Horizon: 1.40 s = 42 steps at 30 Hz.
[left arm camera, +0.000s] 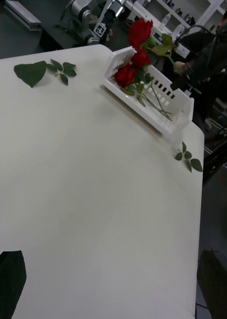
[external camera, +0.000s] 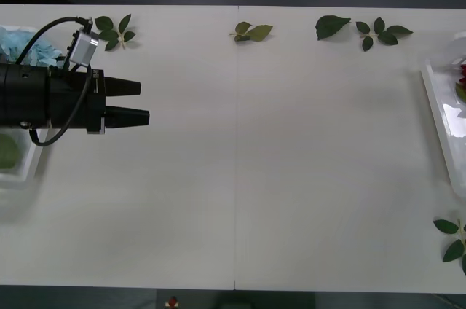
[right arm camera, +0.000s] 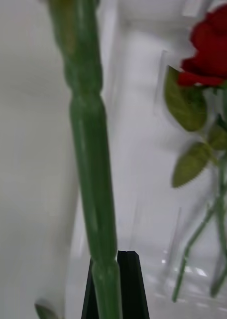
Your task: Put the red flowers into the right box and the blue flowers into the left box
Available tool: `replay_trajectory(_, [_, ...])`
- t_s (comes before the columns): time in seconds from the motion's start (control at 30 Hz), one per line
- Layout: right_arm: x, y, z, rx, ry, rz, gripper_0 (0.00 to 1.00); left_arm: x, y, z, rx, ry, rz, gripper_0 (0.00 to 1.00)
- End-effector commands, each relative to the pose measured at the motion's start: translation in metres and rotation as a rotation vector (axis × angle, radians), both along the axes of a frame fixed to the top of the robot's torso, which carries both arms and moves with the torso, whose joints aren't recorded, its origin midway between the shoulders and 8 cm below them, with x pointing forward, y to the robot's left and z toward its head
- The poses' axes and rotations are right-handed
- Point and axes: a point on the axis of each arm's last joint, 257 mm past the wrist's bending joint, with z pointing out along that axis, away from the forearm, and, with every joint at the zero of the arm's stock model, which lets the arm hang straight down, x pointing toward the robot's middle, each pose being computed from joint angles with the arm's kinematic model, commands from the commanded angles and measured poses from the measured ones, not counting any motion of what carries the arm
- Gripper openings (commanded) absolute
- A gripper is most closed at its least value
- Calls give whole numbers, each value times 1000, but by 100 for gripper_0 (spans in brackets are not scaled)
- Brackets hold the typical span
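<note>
1. Table (external camera: 240, 178): white, long, bearing 2 white boxes, 1 at each end, with loose leaf sprigs (external camera: 251, 31) along the far edge and 1 more sprig (external camera: 453, 240) at the near right corner.
2. Left gripper (external camera: 142, 102): black, hovering over the table just inside the left end, pointing toward the right end; its 2 fingers stand apart with nothing between them, and in the left wrist view they sit at the 2 lower corners.
3. Left box (external camera: 22, 170): at the table's left edge, partly under the left arm; blue flowers (external camera: 22, 45) lie in its far part.
4. Right box (left arm camera: 166, 117): slotted white tray at the table's right edge, holding 2 red flowers (left arm camera: 126, 76) with stems running along its floor.
5. Third red flower (left arm camera: 139, 32): held above the right box, bloom uppermost.
6. Right gripper (right arm camera: 116, 286): black fingers closed on the green stem (right arm camera: 91, 164) of that raised rose, over the right box; another red bloom (right arm camera: 213, 45) lies in the box beside it.
</note>
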Motion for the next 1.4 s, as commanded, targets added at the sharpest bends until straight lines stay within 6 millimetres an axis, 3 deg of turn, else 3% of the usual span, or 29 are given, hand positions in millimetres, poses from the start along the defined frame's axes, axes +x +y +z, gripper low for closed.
replay_trajectory(0.03, [0, -53, 8, -82, -34, -89, 0, -4, -8, 36, -8, -76, 3, 100])
replay_trajectory(0.13, [-1, -82, 1, -89, -59, -172, 0, -11, -15, 48, -35, -75, -5, 100])
replay_trajectory(0.33, [-1, -111, -12, -125, -105, -249, 0, -21, -23, 50, -52, -59, -26, 100])
replay_trajectory(0.53, [0, -126, -23, -216, -94, -243, 0, -23, -23, 50, -60, -48, -27, 100])
replay_trajectory(0.67, [8, -128, -22, -252, -100, -236, 9, -21, -21, 49, -63, -42, -20, 100])
replay_trajectory(0.7, [13, -127, -18, -262, -107, -229, 34, -20, -20, 47, -65, -38, -15, 100])
replay_trajectory(0.73, [15, -126, -18, -270, -107, -222, 47, -20, -20, 47, -65, -38, -15, 100])
replay_trajectory(0.77, [16, -124, -19, -272, -104, -217, 51, -20, -20, 47, -65, -38, -15, 100])
replay_trajectory(0.87, [23, -114, -21, -272, -99, -192, 69, -20, -20, 47, -65, -38, -15, 100])
replay_trajectory(1.0, [32, -101, -18, -266, -104, -162, 74, -20, -20, 47, -65, -38, -15, 100])
replay_trajectory(1.1, [39, -80, -13, -245, -95, -113, 76, -20, -20, 47, -65, -38, -15, 100])
replay_trajectory(1.27, [54, -8, 6, -115, -114, 13, 80, -20, -20, 47, -65, -38, -15, 100])
replay_trajectory(1.4, [58, 63, 29, -52, -143, 212, 81, -20, -20, 47, -65, -38, -15, 100])
